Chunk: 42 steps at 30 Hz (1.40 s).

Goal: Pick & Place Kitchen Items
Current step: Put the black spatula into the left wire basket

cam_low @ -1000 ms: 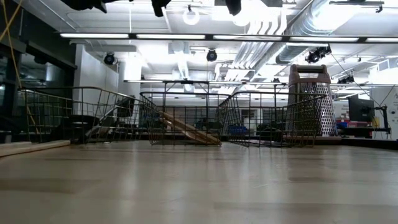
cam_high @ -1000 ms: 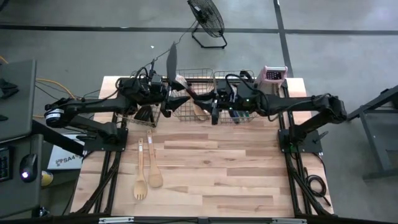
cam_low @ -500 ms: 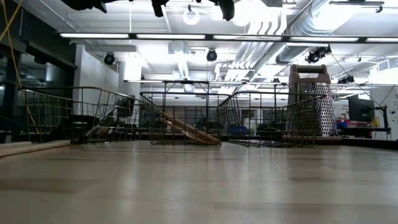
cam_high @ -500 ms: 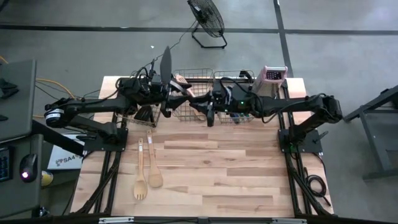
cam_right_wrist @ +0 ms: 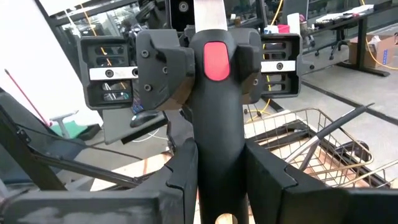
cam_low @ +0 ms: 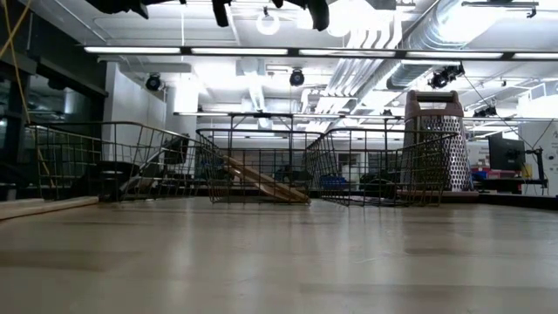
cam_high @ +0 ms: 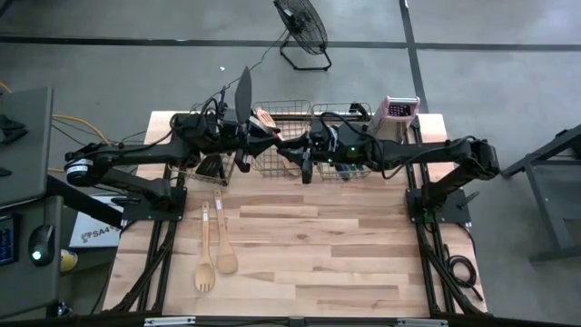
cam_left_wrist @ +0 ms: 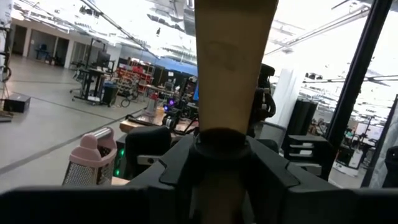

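Both grippers meet high over the wire baskets at the table's far side. My right gripper (cam_right_wrist: 217, 186) is shut on a utensil with a black handle (cam_right_wrist: 217, 124) bearing a red patch. My left gripper (cam_left_wrist: 233, 168) is shut on the same utensil's black handle, by the red patch. In the high view a long blade (cam_high: 243, 91) rises beside my left gripper (cam_high: 257, 136), with my right gripper (cam_high: 289, 145) just to its right. A wooden fork (cam_high: 205, 259) and a wooden spoon (cam_high: 223, 245) lie flat on the table at the near left. My left gripper pinches the utensil between its two fingers by the red patch, below the tan blade. It comes roughly level from the table's left, and the blade rises steeply above the fingers. My right gripper pinches the black handle below the red patch (cam_right_wrist: 217, 134) between its two fingers, coming roughly level from the table's right. The utensil is lifted clear of the table and baskets.
Three wire baskets (cam_high: 213, 162) (cam_high: 277, 136) (cam_high: 340, 136) stand in a row at the far side, with utensils inside. A metal box grater with a pink top (cam_high: 397, 111) stands at the far right. The near half of the wooden table (cam_high: 345, 263) is bare board but for the wooden fork and spoon at the left.
My right gripper has gone a little toward the table's left, carrying the utensil up to my left gripper. The tall blade in the high view has swung from leaning right to nearly straight.
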### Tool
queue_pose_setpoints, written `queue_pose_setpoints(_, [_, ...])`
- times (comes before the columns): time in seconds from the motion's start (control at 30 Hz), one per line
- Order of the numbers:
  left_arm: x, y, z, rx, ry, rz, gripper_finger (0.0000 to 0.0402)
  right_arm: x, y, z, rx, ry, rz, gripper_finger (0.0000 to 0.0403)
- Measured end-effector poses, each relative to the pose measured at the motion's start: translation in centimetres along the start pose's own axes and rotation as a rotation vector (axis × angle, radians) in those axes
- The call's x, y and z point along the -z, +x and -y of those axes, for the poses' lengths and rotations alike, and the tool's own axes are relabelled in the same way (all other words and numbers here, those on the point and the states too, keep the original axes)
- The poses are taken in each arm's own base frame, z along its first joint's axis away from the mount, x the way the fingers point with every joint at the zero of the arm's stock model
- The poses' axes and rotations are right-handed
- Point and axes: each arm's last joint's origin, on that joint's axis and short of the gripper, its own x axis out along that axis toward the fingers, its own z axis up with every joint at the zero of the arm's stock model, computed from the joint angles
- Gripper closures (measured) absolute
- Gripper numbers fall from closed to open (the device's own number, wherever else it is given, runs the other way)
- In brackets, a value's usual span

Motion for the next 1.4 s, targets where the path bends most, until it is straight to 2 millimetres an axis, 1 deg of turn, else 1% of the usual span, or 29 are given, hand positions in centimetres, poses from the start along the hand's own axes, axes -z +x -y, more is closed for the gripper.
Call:
queue_pose_setpoints(0.17, [0.0,0.0,0.0,0.0,0.008,-0.002,0.0294,0.1,0.0,-0.1,0.002,-0.035,-0.003,0.0308])
queue_pose_setpoints(0.2, [0.0,0.0,0.0,0.0,0.008,-0.003,0.0294,0.1,0.0,-0.2,0.01,-0.037,-0.006,0.0299])
queue_pose_setpoints(0.4, [0.3,0.0,-0.1,-0.011,0.002,-0.022,0.0294,0.4,-0.1,-0.7,0.042,-0.045,-0.002,0.0169])
queue_pose_setpoints(0.47, [0.4,0.0,-0.1,-0.014,0.0,-0.029,0.0294,0.4,-0.1,-0.9,0.039,-0.046,-0.007,0.0142])
queue_pose_setpoints(0.57, [0.5,0.0,-0.2,-0.028,-0.004,-0.036,0.0294,0.5,-0.2,-1.0,0.04,-0.048,-0.022,0.012])
queue_pose_setpoints(0.7, [0.5,-0.1,-0.3,-0.078,-0.006,-0.036,0.0294,0.6,-0.8,-1.0,0.059,-0.055,-0.08,0.0113])
queue_pose_setpoints(0.87, [0.4,-0.8,-0.6,-0.223,-0.008,-0.067,0.0294,0.7,-2.1,-0.4,0.119,-0.076,-0.182,0.0117])
queue_pose_setpoints(1.03, [0.1,-2.1,-0.7,-0.41,-0.001,-0.118,0.0294,0.9,-3.3,0.5,0.219,-0.088,-0.273,0.0117])
queue_pose_setpoints(1.1, [0.0,-2.7,-0.7,-0.483,0.007,-0.135,0.0294,0.8,-4.1,0.7,0.249,-0.094,-0.321,0.0117])
queue_pose_setpoints(1.27, [-0.2,-4.3,-0.7,-0.647,0.032,-0.19,0.0294,1.3,-5.1,0.9,0.273,-0.107,-0.42,0.0117])
queue_pose_setpoints(1.4, [0.2,-5.3,-0.8,-0.766,0.03,-0.257,0.0294,1.5,-5.7,1.0,0.284,-0.114,-0.47,0.0117])
